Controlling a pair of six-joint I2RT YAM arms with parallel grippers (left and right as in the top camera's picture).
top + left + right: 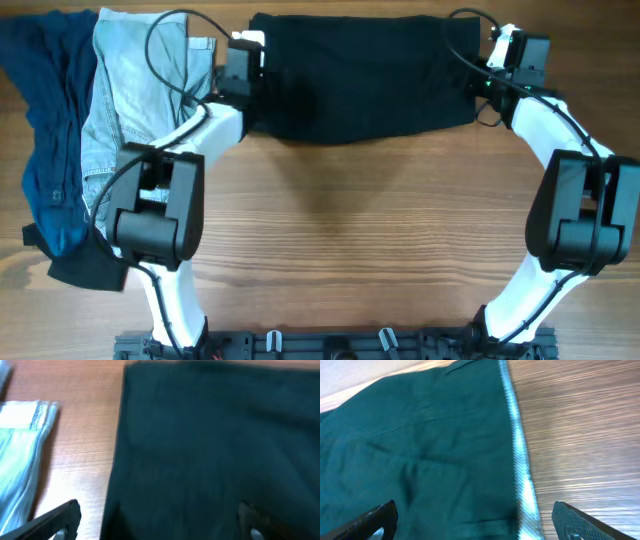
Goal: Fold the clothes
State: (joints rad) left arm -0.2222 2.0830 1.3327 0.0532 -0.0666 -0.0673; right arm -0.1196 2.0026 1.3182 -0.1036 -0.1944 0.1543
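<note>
The black shorts [360, 75] lie flat at the table's far middle. My left gripper [243, 62] is open above the shorts' left edge; in the left wrist view its fingers [160, 522] straddle that edge of the shorts [215, 445]. My right gripper [497, 68] is open above the right edge; in the right wrist view its fingers [480, 522] straddle that edge of the shorts [420, 450]. Pale blue denim jeans [135, 90] and a navy garment [50, 130] lie at the far left; the jeans also show in the left wrist view [25, 455].
A small black cloth piece [85, 268] lies at the left edge below the navy garment. Bare wooden table [360, 220] spreads between the arms. A rail with clips [330, 345] runs along the front edge.
</note>
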